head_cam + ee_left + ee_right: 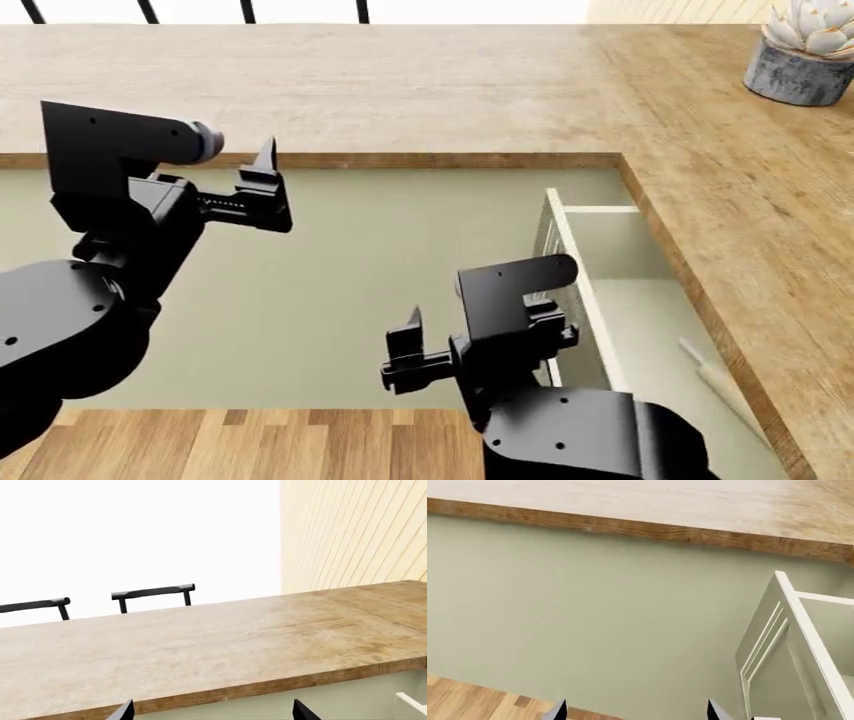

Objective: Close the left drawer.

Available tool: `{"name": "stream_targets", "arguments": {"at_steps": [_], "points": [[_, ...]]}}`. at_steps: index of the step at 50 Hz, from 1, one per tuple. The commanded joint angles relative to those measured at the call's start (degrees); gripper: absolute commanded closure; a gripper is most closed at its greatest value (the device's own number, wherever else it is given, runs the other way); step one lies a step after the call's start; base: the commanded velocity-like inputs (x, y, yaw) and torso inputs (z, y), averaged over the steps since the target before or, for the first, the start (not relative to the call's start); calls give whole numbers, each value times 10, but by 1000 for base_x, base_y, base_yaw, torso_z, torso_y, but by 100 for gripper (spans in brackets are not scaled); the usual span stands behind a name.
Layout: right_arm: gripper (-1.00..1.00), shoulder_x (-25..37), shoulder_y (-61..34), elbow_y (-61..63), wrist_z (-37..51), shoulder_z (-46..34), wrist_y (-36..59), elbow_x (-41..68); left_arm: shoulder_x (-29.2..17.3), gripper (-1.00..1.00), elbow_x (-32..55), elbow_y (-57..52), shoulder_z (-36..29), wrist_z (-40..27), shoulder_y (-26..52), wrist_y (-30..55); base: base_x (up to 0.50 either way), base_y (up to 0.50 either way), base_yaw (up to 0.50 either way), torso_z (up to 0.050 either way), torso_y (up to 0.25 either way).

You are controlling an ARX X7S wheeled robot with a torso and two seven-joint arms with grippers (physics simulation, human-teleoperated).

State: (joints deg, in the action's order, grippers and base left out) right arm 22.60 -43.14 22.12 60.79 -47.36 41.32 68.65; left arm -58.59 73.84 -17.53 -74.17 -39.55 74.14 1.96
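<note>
Currently the left drawer [583, 290] is seen pulled out below the countertop [400, 90]. Right gripper [407, 352] and left gripper [267, 185] are held apart, empty. Rigid, free-sliding panel judged; pushed flat on its front.

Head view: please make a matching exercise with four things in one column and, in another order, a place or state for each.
Things:
1. left drawer
2. potted succulent
3. left gripper
4. right gripper

Descriptions:
A. on the wooden counter, far corner
B. pulled out, open
C. raised, near the counter's front edge
D. low, beside the drawer front

Pairs: 1-B, 2-A, 3-C, 4-D
</note>
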Motion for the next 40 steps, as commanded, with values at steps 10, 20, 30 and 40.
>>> {"name": "stream_targets", "arguments": {"at_steps": [10,20,30,40], "points": [[-100,-8,41,-50,-49,-23,-41,-47,2,-100,-3,-1,1,1,-2,3,0,0,0,0,0],[-100,-13,63,-82,-95,-37,-83,-88,5,-100,-4,0,1,2,-4,5,0,0,0,0,0],[-100,-15,76,-117,-113,-45,-102,-110,6,-100,-4,0,2,4,-4,7,0,0,0,0,0],[-100,-19,88,-159,-136,-51,-125,-130,5,-100,-4,-4,4,3,-4,9,0,0,0,0,0]]}}
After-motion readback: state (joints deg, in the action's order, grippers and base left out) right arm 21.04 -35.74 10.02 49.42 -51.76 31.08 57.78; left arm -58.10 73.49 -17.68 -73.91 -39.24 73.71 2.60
